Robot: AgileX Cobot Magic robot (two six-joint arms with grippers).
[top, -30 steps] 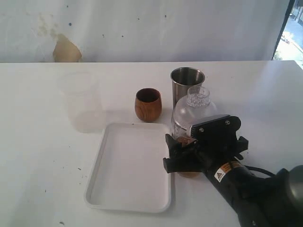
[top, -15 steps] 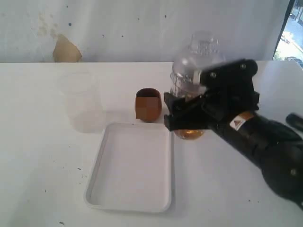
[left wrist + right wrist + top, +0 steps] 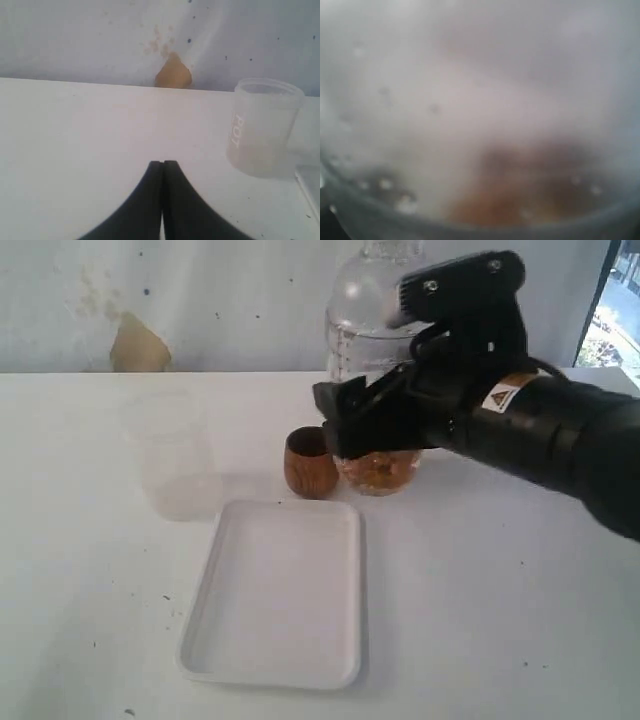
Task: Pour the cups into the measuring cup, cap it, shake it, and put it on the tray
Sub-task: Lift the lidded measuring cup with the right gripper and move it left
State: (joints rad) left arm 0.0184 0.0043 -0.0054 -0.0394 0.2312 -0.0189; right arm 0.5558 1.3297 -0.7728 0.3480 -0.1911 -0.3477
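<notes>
One measuring cup: clamped between the right gripper's wide-set jaws, held up off the table; its printed graduation marks are too blurred to read.
Contents: amber-brown fill at the bottom, just below the jaws; droplets on the wall.
Lid: clear dome, above the jaws.
Arm sticker: orange-and-white warning triangle behind the jaws, wording too small.
Wooden cup: just beside the jaws, lower.
Tray: below the jaws.
Frosted cup: ahead of the left gripper, off to one side; white print, seemingly "POT".
Left jaws: pressed together, holding nothing.
</notes>
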